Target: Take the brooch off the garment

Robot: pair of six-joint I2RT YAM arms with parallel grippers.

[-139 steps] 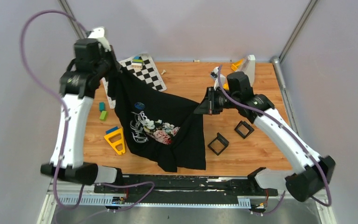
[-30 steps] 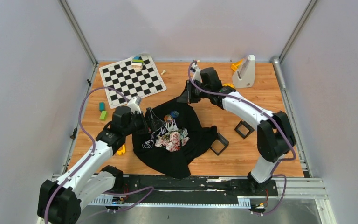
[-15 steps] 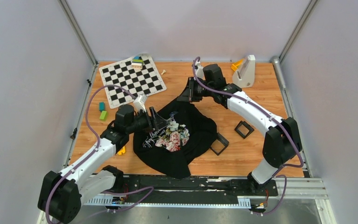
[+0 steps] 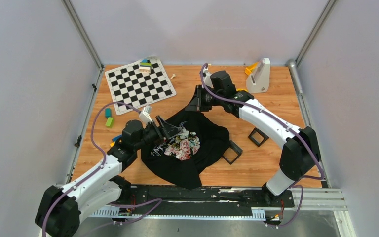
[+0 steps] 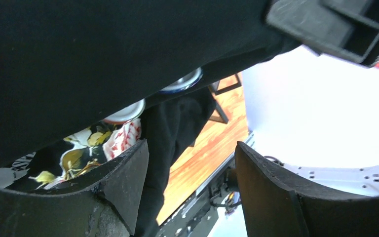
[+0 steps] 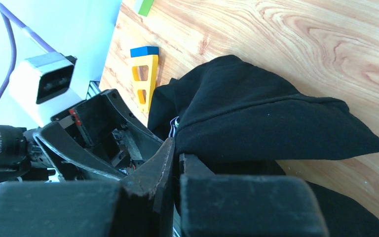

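The garment (image 4: pixel 212 140) is a black shirt with a floral print, crumpled on the wooden table. My right gripper (image 4: pixel 193 105) is shut on the shirt's far edge and holds that fold (image 6: pixel 256 118) up; its fingers (image 6: pixel 177 150) pinch the cloth. My left gripper (image 4: pixel 170 128) sits low at the shirt's left side by the print, jaws apart (image 5: pixel 190 145), with nothing pinched between them. In the left wrist view, the brooch (image 5: pixel 182 81) peeks out as a bluish round rim under the lifted black fold, above and beyond the fingers. I cannot make it out in the top view.
A chessboard (image 4: pixel 139 85) lies at the back left and a white stand (image 4: pixel 260 75) at the back right. Two black square frames (image 4: pixel 258 136) (image 4: pixel 233 151) lie right of the shirt. Small green blocks (image 4: pixel 108 117) and a yellow piece (image 6: pixel 143 81) lie by the left arm.
The left gripper slid further onto the shirt and opened its jaws, bunching the cloth. The brooch, plain in the top view a second ago, is now covered there. The right gripper kept its hold.
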